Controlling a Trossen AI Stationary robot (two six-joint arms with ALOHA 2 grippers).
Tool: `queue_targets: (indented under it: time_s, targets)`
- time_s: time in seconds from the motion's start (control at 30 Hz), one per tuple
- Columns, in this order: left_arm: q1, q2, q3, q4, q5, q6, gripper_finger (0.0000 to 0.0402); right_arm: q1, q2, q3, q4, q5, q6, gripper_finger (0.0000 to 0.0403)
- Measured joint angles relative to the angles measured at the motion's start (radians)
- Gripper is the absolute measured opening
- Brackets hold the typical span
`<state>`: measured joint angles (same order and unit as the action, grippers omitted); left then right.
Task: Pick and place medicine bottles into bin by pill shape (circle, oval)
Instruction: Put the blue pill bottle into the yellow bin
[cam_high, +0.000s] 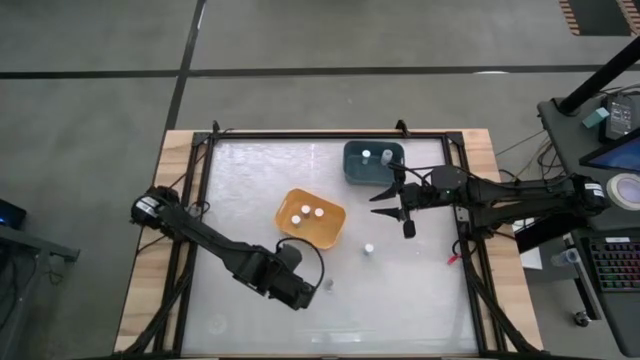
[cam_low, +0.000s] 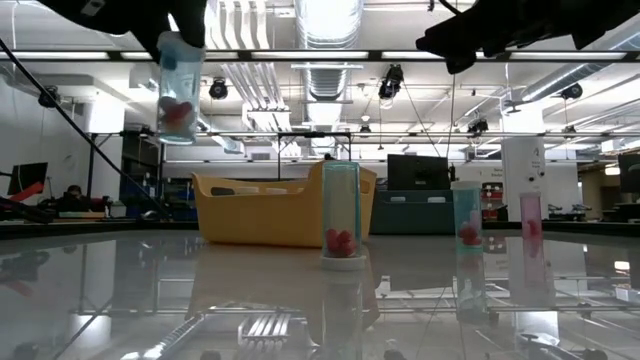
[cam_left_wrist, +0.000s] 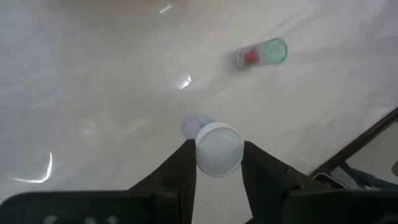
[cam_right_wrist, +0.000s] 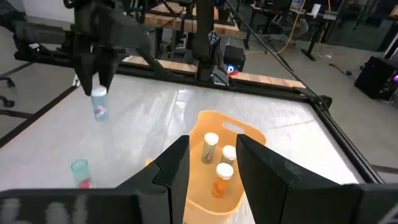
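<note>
Right end effector (cam_right_wrist: 211, 168) hovers, dark fingers apart, to the right of the orange-yellow plastic tub (cam_right_wrist: 231, 180) holding three white-capped bottles (cam_right_wrist: 211, 147). Well beyond it, the left end effector (cam_right_wrist: 97, 87) clamps a clear bottle (cam_right_wrist: 99, 104).

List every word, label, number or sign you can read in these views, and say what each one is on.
None can be read.
The bottle held up by the left gripper: no label text can be made out.
The three bottles in the orange-yellow tub: too small to read.
The monitor and keyboard beside the table: too blurred to read.
</note>
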<state>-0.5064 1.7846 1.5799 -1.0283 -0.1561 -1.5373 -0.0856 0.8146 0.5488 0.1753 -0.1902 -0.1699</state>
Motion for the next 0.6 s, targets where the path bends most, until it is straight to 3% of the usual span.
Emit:
queue_targets:
  time_s: [0.23, 0.6]
  targets:
    - [0.052, -0.017, 0.015, 0.000, -0.006, 0.109, 0.0091, 0.000, 0.000, 0.000, -0.030, 0.000, 0.024, 0.0123]
    - [0.231, -0.020, 0.094, -0.001, 0.053, 0.427, 0.0091, 0.000, -0.001, 0.000, -0.066, 0.000, 0.030, 0.0123]
